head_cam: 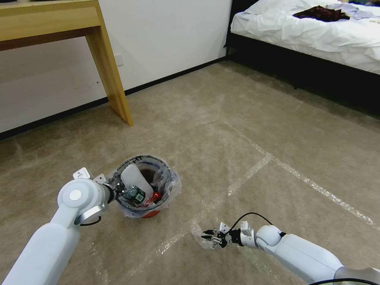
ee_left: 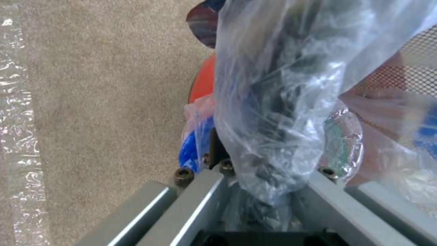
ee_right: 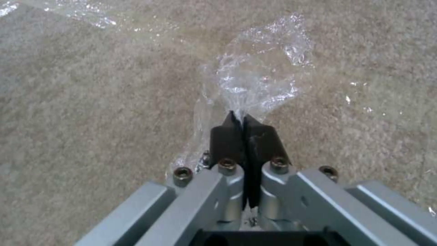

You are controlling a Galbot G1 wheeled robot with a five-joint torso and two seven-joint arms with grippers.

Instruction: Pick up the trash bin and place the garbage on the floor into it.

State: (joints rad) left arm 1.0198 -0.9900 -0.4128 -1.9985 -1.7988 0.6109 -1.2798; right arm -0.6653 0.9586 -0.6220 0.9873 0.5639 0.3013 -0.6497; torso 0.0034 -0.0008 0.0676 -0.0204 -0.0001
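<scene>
The small round red plastic trash bin (head_cam: 149, 213), lined w/ a crinkly clear plastic bag (head_cam: 170, 186) lettered in black round the rim, is on or just above the beige-grey short carpet floor (head_cam: 245, 118), well in front of the light wooden table leg (head_cam: 113, 79); can't tell if its base touches the carpet. Inside it: a white flat plastic piece (head_cam: 134, 180), a clear bottle w/ green label (head_cam: 135, 194) and something red (head_cam: 157, 196) beside that.

The left gripper (head_cam: 114, 190) sits at the bin's rim on the robot's side, clamped onto the bag; in the left wrist view the bunched bag (ee_left: 273, 112) is pinched between the jaws, red bin wall (ee_left: 203, 82) just beyond.

The right gripper (head_cam: 208, 236) is low over the carpet, well apart from the bin, toward the robot's right. Its black fingertips (ee_right: 227, 136) are pinched together on a crumpled piece of clear plastic film (ee_right: 259, 78), which lies on the carpet at a shiny clear tape line (head_cam: 253, 168).

Further out: white wall w/ dark skirting, and a bed w/ white sheets (head_cam: 308, 27) at the far right, dark cloth (head_cam: 322, 12) on top.
</scene>
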